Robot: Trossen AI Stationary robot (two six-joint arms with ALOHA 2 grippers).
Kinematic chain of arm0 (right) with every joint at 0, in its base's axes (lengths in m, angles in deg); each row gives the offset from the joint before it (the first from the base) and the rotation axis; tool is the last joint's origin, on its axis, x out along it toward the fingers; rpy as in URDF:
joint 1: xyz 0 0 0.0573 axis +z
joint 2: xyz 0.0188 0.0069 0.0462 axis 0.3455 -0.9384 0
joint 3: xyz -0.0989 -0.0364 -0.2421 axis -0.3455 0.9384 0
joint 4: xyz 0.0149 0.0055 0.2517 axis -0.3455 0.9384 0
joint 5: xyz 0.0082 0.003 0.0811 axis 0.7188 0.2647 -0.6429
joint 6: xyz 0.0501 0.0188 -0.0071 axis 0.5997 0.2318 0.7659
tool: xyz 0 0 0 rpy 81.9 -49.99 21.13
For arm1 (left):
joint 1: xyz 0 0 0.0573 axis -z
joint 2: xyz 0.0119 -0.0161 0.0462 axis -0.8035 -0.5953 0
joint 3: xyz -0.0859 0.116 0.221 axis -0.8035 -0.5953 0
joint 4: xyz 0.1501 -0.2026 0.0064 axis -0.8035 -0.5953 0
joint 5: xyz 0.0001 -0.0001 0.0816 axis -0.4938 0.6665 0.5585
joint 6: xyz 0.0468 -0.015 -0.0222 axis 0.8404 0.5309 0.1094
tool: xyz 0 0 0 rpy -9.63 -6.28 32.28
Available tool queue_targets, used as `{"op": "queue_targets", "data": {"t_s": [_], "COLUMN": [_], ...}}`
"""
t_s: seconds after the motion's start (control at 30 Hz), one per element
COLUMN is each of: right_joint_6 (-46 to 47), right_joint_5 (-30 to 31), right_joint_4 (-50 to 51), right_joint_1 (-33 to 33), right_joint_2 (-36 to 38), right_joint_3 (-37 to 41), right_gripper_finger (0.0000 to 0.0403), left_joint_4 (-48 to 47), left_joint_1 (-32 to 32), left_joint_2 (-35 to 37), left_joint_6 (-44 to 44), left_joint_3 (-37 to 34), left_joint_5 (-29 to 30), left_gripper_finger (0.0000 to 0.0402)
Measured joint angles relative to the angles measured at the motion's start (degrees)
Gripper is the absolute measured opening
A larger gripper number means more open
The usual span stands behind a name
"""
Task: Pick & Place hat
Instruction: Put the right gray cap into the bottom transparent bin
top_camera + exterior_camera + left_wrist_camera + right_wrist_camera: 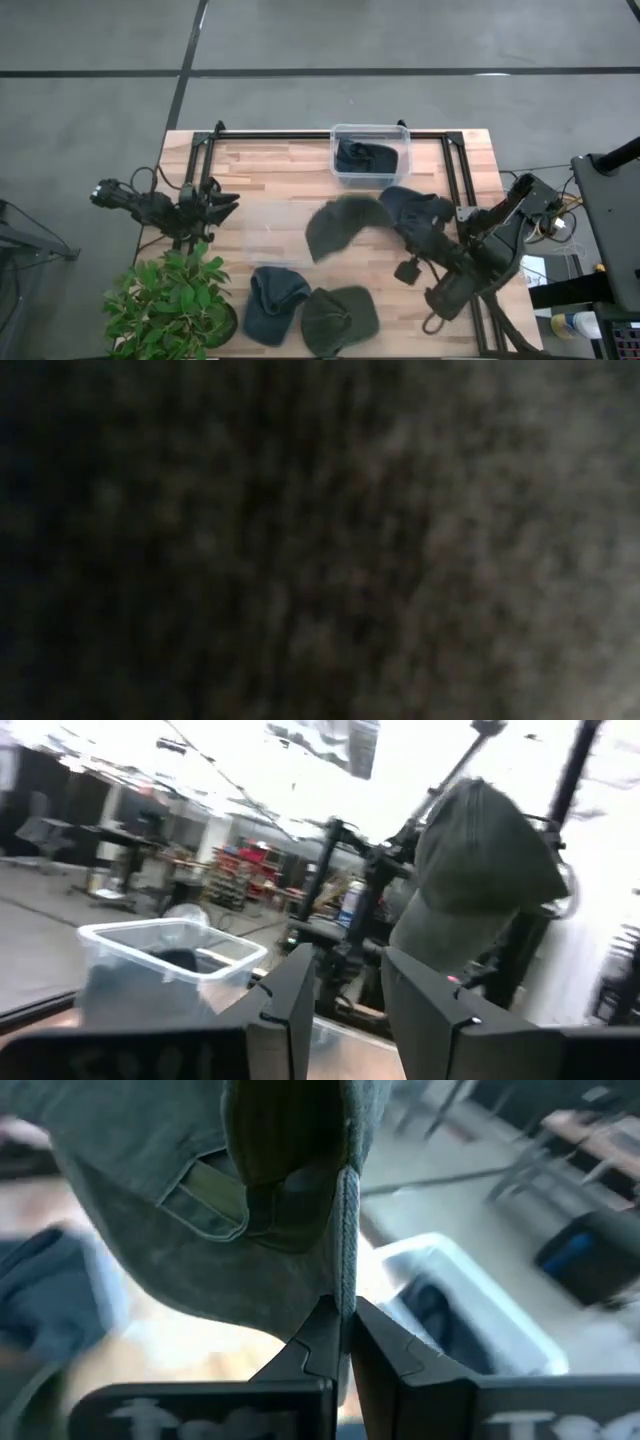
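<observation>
Right end effector (345, 1342) pinched closed mid-table; left end effector (345, 995) parted at the left edge.

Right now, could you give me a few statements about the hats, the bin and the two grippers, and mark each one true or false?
1. The right gripper is shut on the green hat. True.
2. The clear bin is empty. False: a dark hat lies in it.
3. The left gripper holds a hat. False: it holds nothing and waits at the table's left edge.
4. Two hats, the blue hat and another green hat, lie on the table's near edge. True.
5. The potted plant stands beside the right arm. False: it stands near the left arm.
</observation>
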Motion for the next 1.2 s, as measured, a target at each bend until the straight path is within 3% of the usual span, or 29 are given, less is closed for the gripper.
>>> {"op": "queue_targets", "data": {"t_s": [0.13, 0.33, 0.57, 0.7, 0.87, 1.07, 1.2], "right_joint_6": [-6.7, -24.3, -45.4, -54.8, -57.5, -57.4, -57.2], "right_joint_5": [4.4, 4.7, 2.9, -4.3, -16.1, -18.5, -22.8], "right_joint_4": [-5.1, -19.2, -39.8, -53.0, -64.9, -66.6, -67.5], "right_joint_1": [-4.8, -13.1, -21.2, -25.9, -31.2, -35.0, -36.5], "right_joint_2": [-0.1, -0.6, -2.4, -3.8, -5.4, -8.6, -10.9], "right_joint_3": [0.6, 2.0, 2.4, 2.4, 2.4, 2.4, 2.4], "right_gripper_finger": [0.0011, 0.0011, 0.0011, 0.0012, 0.0012, 0.0012, 0.0012], "left_joint_4": [0.0, 0.2, 0.2, 0.3, 1.4, 3.3, 3.4], "left_joint_1": [0.0, 0.0, 0.0, 0.0, 0.0, 0.0, 0.0], "left_joint_2": [0.0, 0.0, -1.1, -1.9, -3.1, -4.2, -4.7], "left_joint_6": [1.6, 4.1, 4.3, 4.3, 5.6, 10.1, 10.9], "left_joint_3": [0.0, 0.0, 0.0, 0.1, 0.1, 0.1, 0.1], "left_joint_5": [7.4, 7.6, 7.5, 7.5, 8.5, 18.8, 14.4], "left_gripper_finger": [0.0112, 0.0112, 0.0112, 0.0112, 0.0112, 0.0115, 0.0129]}}
